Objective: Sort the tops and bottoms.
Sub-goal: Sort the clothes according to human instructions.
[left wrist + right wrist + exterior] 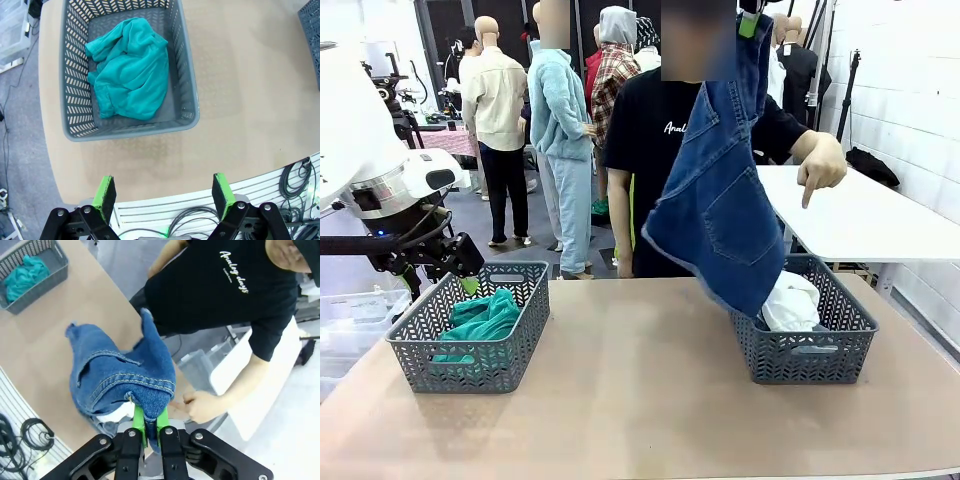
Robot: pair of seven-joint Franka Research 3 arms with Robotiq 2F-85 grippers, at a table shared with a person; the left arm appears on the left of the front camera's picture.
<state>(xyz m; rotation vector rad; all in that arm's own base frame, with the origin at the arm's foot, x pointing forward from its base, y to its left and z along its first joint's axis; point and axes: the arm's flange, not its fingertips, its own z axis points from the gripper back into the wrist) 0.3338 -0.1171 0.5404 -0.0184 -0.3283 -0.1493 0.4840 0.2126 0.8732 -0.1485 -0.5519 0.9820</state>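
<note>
The right tool (150,422) pinches a dark-blue denim garment (720,215), stitched and pocketed, hanging limp above the right basket (820,350) at 3 o'clock on the bench (640,400). The left tool (162,197) gapes wide; a crumpled teal top (130,70) fills the left basket (75,75) at 9 o'clock.

Bright, even indoor light falls from overhead. The baskets cast soft, short shadows on the tan table (640,380), which shows soft glare. The front view is sharp in the middle, slightly overexposed at its upper left. Both wrist views bend straight edges toward their corners, and near parts at the bottom look soft.
</note>
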